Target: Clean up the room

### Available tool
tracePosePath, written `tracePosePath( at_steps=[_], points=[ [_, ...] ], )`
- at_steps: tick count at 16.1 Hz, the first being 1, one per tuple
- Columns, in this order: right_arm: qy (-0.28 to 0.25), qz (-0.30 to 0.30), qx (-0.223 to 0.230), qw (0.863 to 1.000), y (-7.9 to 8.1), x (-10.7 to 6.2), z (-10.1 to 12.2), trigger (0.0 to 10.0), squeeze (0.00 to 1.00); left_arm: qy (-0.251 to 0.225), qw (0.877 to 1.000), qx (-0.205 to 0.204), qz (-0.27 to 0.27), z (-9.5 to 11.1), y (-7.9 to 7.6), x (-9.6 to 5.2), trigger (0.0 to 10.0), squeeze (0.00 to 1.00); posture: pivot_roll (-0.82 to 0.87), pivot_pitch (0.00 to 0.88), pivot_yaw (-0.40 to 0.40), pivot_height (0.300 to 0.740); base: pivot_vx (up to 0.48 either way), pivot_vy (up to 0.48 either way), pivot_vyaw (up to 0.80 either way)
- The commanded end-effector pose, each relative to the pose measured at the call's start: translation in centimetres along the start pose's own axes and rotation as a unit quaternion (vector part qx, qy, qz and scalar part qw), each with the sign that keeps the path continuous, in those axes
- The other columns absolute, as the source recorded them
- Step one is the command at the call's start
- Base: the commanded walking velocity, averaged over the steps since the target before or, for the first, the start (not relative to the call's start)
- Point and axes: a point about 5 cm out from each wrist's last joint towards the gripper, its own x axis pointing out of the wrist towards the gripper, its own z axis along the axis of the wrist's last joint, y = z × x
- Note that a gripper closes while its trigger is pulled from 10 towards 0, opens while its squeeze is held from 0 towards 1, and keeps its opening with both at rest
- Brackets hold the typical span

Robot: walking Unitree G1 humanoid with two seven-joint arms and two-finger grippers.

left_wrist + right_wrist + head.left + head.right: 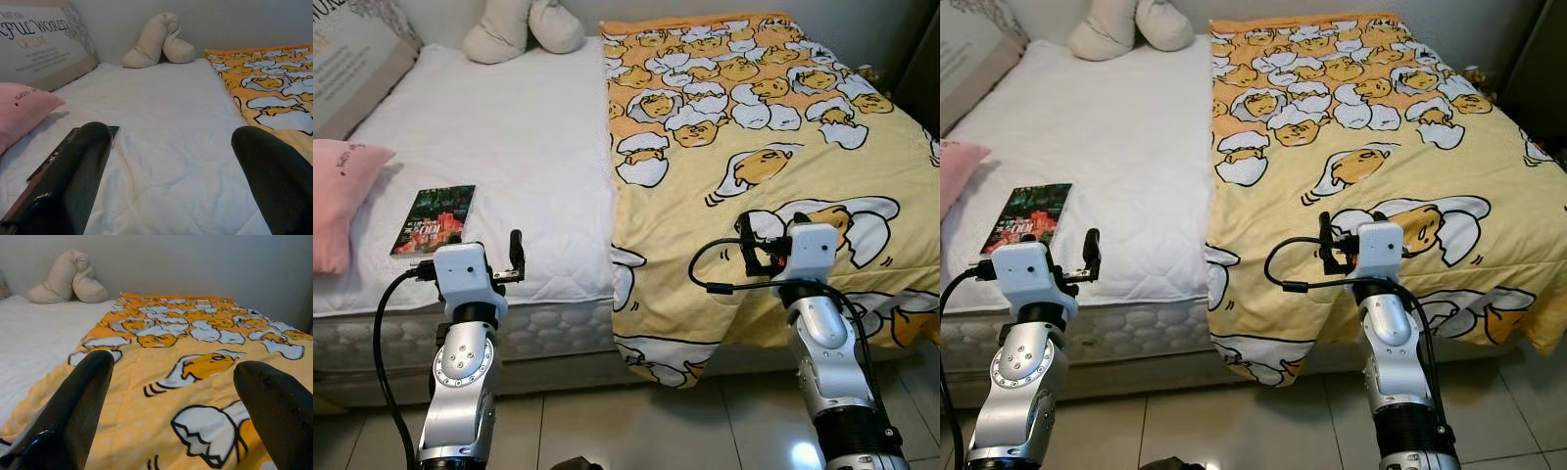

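Lower left of frame, the book [433, 219] lies flat on the bed [519, 147], long axis running toward the headboard, while both the left end effector [166, 171] and right end effector [171, 406] are spread wide, empty.

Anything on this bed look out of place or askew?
Yes. The yellow blanket covers only the bed's right half, its near edge hanging unevenly over the mattress side, leaving the white mattress bare. A book lies loose near the front edge, beside the pink pillow.
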Motion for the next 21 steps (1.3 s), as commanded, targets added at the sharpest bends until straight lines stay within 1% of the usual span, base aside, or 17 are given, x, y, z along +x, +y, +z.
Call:
tracePosePath(
  at_steps=[1, 6, 7, 9, 10, 11, 12, 13, 14, 15, 16, 17, 19, 21],
  points=[
    [-0.016, 0.01, 0.001, 1.0, 0.3, 0.4, 0.7, 10.0, 1.0, 0.01, 1.0, 0.009, -0.001, -0.4, 0.2, 0.0, 10.0, 1.0, -0.12, 0.0, 0.09, 0.74, 0.0, 0.0, 0.0],
    [-0.022, 0.012, 0.001, 1.0, 0.5, 0.7, 1.1, 10.0, 1.0, 0.014, 1.0, 0.003, -0.006, -0.6, -0.1, -0.1, 10.0, 1.0, -0.13, 0.0, 0.088, 0.74, 0.0, 0.0, 0.0],
    [-0.025, 0.016, 0.006, 1.0, 0.4, 1.0, 1.3, 10.0, 1.0, 0.017, 1.0, -0.002, -0.023, -0.7, -0.6, -0.2, 10.0, 1.0, -0.13, 0.0, 0.087, 0.74, 0.0, 0.0, 0.0],
    [-0.022, 0.018, 0.009, 1.0, 0.2, 1.0, 1.3, 10.0, 1.0, 0.025, 0.999, 0.002, -0.032, -1.0, -0.8, -0.4, 10.0, 1.0, -0.12, 0.0, 0.087, 0.74, 0.0, 0.0, 0.0],
    [-0.018, 0.021, 0.007, 1.0, 0.3, 0.9, 1.2, 10.0, 1.0, 0.03, 0.999, 0.006, -0.033, -1.2, -0.8, -0.5, 10.0, 0.8, -0.12, 0.0, 0.085, 0.74, 0.0, 0.0, 0.0],
    [-0.013, 0.049, 0.007, 0.999, 1.3, 0.8, 1.1, 10.0, 0.0, 0.034, 0.999, 0.009, -0.031, -1.3, -0.7, -0.6, 10.0, 0.0, -0.12, 0.0, 0.084, 0.74, 0.0, 0.0, 0.0],
    [-0.019, 0.069, 0.017, 0.997, 1.9, 0.7, 1.2, 10.0, 0.0, 0.032, 0.999, 0.01, -0.029, -1.3, -0.8, -0.6, 10.0, 0.0, -0.11, 0.0, 0.083, 0.74, 0.0, 0.0, 0.58],
    [-0.016, 0.085, 0.003, 0.996, 2.4, 0.8, 1.2, 10.0, 0.0, 0.031, 0.999, 0.011, -0.031, -1.2, -0.9, -0.6, 10.0, 0.0, -0.11, 0.0, 0.081, 0.74, 0.0, 0.0, 0.63],
    [-0.014, 0.087, -0.001, 0.996, 2.4, 0.8, 1.3, 10.0, 0.0, 0.031, 0.999, 0.012, -0.032, -1.2, -1.0, -0.6, 10.0, 0.0, -0.11, 0.0, 0.079, 0.74, 0.0, 0.0, 0.63],
    [-0.009, 0.074, -0.001, 0.997, 2.1, 1.0, 1.1, 10.0, 0.0, 0.028, 0.999, 0.009, -0.037, -1.1, -1.1, -0.6, 10.0, 0.0, -0.11, 0.0, 0.077, 0.74, 0.0, 0.0, 0.63],
    [-0.007, 0.069, 0.004, 0.998, 1.9, 1.1, 1.1, 10.0, 0.0, 0.027, 0.998, -0.009, -0.052, -1.1, -1.3, -0.8, 10.0, 0.0, -0.11, 0.0, 0.072, 0.74, 0.0, 0.0, 0.63],
    [-0.001, 0.068, 0.01, 0.998, 1.6, 1.2, 1.0, 10.0, 0.0, 0.011, 0.998, -0.001, -0.06, -0.7, -1.4, -1.1, 10.0, 0.0, -0.1, 0.0, 0.06, 0.74, 0.27, -0.356, 0.57],
    [0.005, 0.071, 0.01, 0.997, 1.5, 1.1, 0.9, 10.0, 0.0, 0.016, 0.999, -0.009, -0.046, -0.9, -1.4, -1.1, 10.0, 0.0, -0.1, 0.0, 0.057, 0.74, 0.135, -0.407, 0.56],
    [0.02, 0.062, 0.02, 0.998, 1.3, 1.2, 0.5, 10.0, 0.0, 0.017, 0.999, -0.012, -0.03, -0.9, -1.3, -1.0, 10.0, 0.0, -0.1, 0.0, 0.06, 0.74, 0.0, -0.461, 0.56]
  ],
)
